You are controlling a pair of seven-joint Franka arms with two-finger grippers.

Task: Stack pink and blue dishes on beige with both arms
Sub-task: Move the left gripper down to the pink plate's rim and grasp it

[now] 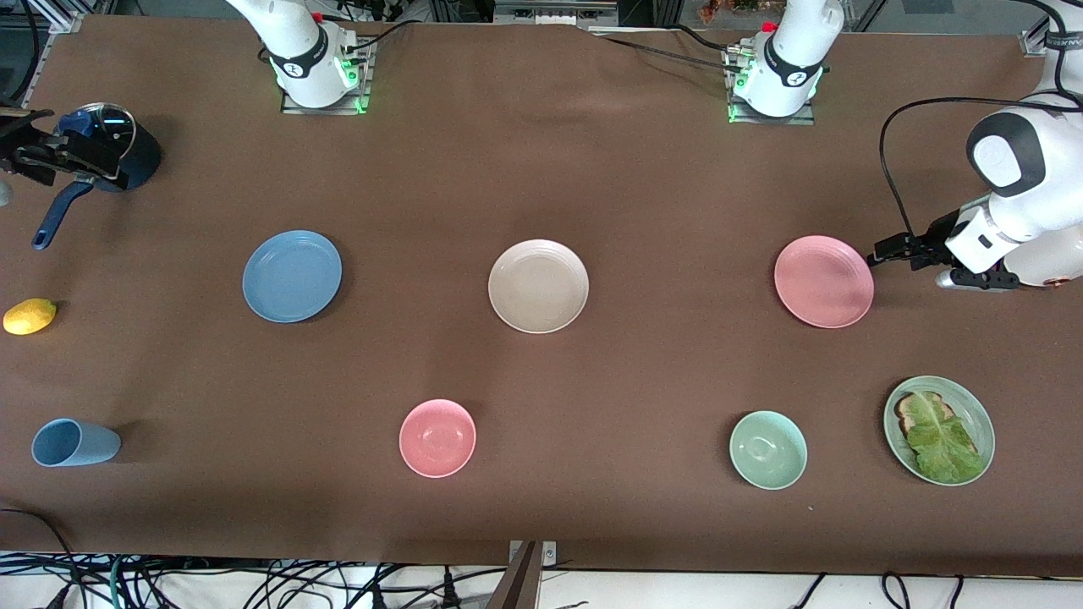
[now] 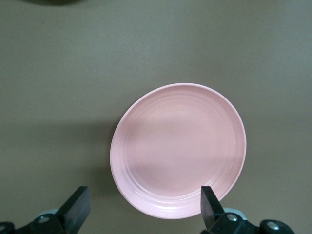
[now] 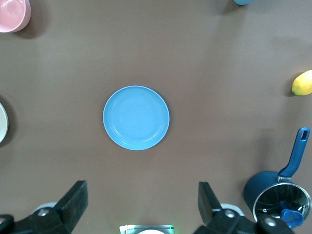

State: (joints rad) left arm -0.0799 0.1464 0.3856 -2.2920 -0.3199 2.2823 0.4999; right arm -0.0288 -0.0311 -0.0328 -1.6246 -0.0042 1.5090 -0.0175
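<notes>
Three wide plates lie in a row across the middle of the brown table (image 1: 541, 169): the blue plate (image 1: 292, 276) toward the right arm's end, the beige plate (image 1: 538, 286) in the centre, and the pink plate (image 1: 823, 281) toward the left arm's end, each well apart from the next and none stacked. The left gripper (image 1: 885, 250) hangs low just beside the pink plate's rim, at the edge toward the left arm's end of the table; in the left wrist view its jaws stand wide apart with nothing between them, one finger (image 2: 210, 207) over the plate's rim. The right gripper (image 3: 141, 207) is not seen in the front view; its wrist view looks down from high over the blue plate (image 3: 136, 117), jaws spread wide and holding nothing. Nearer the front camera sit a blue cup (image 1: 74, 443) lying on its side, a pink bowl (image 1: 437, 437), a pale green bowl (image 1: 767, 449) and a green plate (image 1: 939, 430) carrying toast and lettuce. At the right arm's end are a lemon (image 1: 30, 315) and a dark blue saucepan (image 1: 101, 161).
</notes>
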